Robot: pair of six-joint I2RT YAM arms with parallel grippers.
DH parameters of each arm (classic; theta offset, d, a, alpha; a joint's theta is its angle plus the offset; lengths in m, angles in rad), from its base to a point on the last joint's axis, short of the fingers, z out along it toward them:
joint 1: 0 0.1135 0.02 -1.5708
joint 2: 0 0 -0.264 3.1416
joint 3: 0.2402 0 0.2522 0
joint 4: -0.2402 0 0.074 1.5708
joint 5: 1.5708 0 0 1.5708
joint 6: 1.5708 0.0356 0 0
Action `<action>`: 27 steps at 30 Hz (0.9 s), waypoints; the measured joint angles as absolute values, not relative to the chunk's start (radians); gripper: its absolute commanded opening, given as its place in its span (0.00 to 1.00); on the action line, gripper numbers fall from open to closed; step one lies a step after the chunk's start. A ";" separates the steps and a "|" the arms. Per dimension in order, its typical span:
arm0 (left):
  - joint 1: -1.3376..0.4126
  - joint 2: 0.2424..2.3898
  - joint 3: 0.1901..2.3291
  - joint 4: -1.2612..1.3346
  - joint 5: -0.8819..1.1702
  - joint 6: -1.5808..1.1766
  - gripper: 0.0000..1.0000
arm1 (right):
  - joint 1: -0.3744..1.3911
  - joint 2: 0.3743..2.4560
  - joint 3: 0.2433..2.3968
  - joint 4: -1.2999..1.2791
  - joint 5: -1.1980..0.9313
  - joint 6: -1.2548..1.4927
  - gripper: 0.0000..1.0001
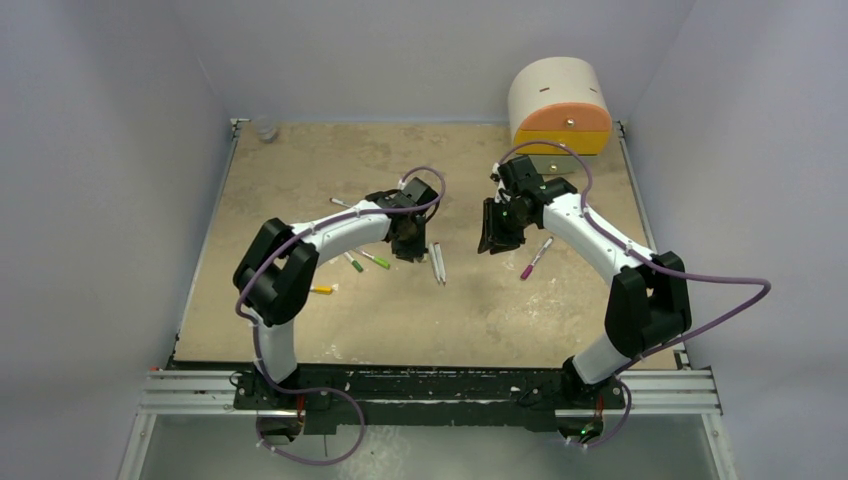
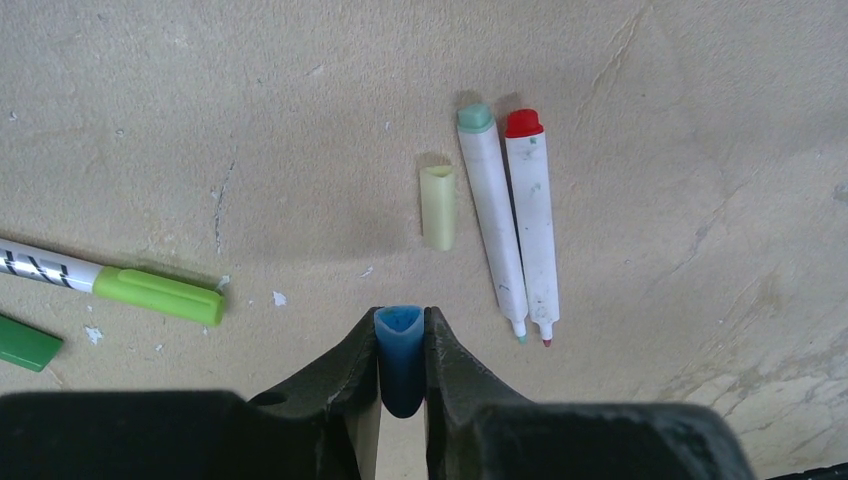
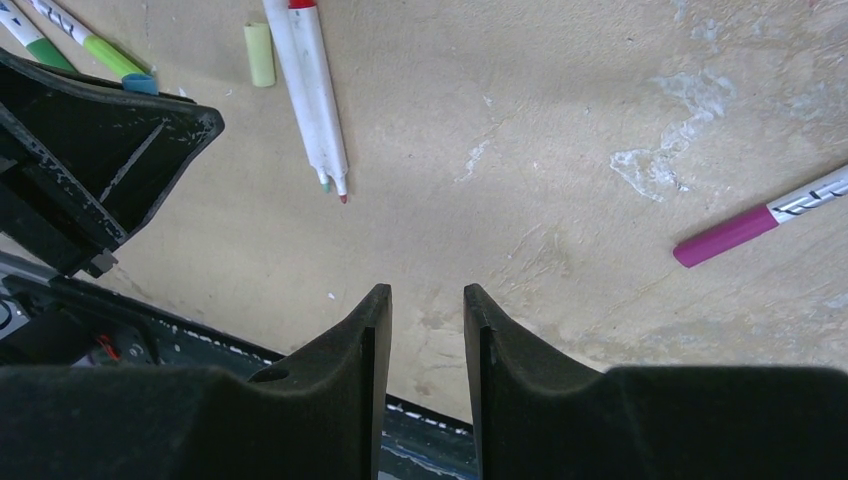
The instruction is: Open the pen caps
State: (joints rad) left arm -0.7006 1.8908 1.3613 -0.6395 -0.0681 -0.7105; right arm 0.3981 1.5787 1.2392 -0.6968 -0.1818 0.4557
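Observation:
My left gripper (image 2: 402, 315) is shut on a blue pen cap (image 2: 402, 355), held just above the table with its hollow end facing out. Beyond it lie two uncapped white pens (image 2: 492, 215) side by side, tips toward me, and a loose pale yellow-green cap (image 2: 437, 207). A pen with a light green cap (image 2: 150, 293) lies to the left. My right gripper (image 3: 427, 292) is open with nothing between its fingers. A pen with a magenta cap (image 3: 740, 228) lies to its right. In the top view the left gripper (image 1: 410, 245) and right gripper (image 1: 497, 240) face each other mid-table.
A round cream-and-orange drawer unit (image 1: 560, 105) stands at the back right corner. Two green-capped pens (image 1: 375, 259) and an orange-ended pen (image 1: 322, 289) lie under the left arm. A dark green cap (image 2: 25, 343) shows at the left edge of the left wrist view.

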 measured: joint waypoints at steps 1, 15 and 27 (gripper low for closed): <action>-0.701 1.892 1.361 -0.640 -0.068 -0.710 0.17 | 0.398 1.579 1.239 -0.696 -0.183 0.455 0.35; -0.701 1.936 1.383 -0.650 -0.068 -0.686 0.24 | 0.398 1.579 1.230 -0.690 -0.201 0.453 0.35; -0.701 1.920 1.483 -0.752 -0.095 -0.687 0.47 | 0.345 1.589 1.233 -0.694 -0.194 0.445 0.40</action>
State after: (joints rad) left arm -0.7006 1.9198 1.4834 -0.7525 -0.0948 -0.6868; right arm 0.3454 1.5890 1.2331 -0.6941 -0.1944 0.4450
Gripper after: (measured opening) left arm 0.354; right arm 0.364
